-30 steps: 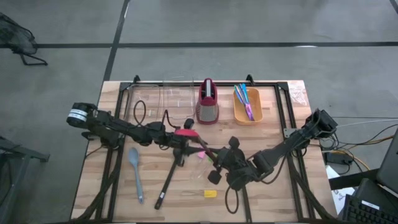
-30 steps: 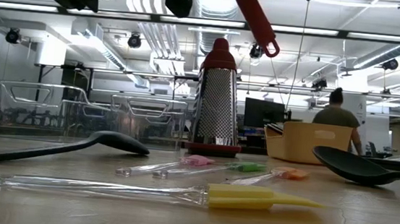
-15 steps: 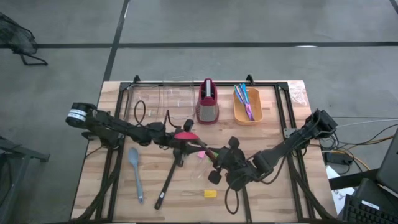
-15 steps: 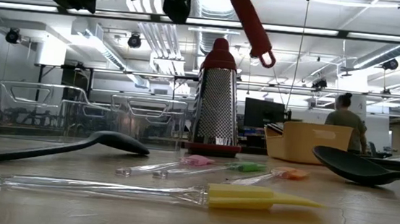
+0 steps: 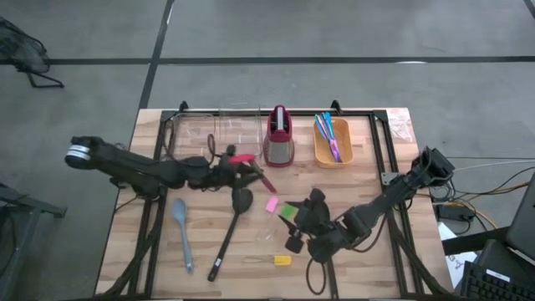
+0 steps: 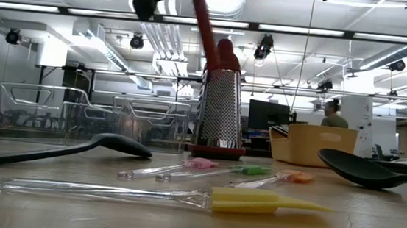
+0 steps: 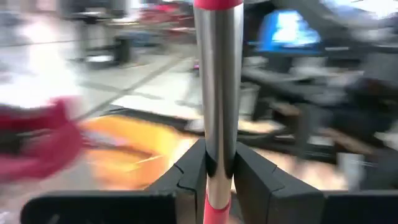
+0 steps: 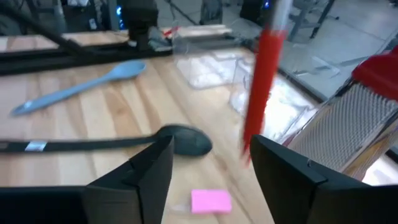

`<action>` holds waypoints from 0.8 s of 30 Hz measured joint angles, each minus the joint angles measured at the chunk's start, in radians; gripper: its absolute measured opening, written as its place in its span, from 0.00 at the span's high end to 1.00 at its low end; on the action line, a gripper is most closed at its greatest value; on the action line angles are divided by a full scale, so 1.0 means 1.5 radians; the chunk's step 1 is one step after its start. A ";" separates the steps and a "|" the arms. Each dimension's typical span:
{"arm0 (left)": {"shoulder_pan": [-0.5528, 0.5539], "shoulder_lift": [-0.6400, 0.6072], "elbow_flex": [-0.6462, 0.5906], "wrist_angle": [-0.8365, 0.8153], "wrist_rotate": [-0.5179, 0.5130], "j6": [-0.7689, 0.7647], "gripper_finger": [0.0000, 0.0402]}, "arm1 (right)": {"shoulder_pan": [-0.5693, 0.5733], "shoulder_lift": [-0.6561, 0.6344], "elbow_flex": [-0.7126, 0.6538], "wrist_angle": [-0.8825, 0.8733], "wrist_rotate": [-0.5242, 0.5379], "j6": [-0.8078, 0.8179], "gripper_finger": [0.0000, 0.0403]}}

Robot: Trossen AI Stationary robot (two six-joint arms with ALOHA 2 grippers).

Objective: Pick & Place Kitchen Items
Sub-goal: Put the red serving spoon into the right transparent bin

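- The left gripper [image 7: 214, 177] pinches the red spoon [image 5: 251, 171] by its metal shaft, lifted clear of the table [image 5: 368, 267], near the grater [image 5: 278, 142]; likely for carrying to a bin.
- The right gripper [image 8: 208, 165] stands spread and empty above the pink block [image 8: 210, 201].
- Open board lies beside the black spoon [image 5: 230, 230].

The high view looks straight down on the table [image 5: 209, 251]; the low one sits at tabletop level; both share the grater [image 5: 278, 138].
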 joint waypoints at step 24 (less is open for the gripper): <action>0.380 -0.051 0.096 -0.319 -0.111 -0.124 0.84 | 0.044 0.000 -0.033 -0.048 0.001 0.040 0.42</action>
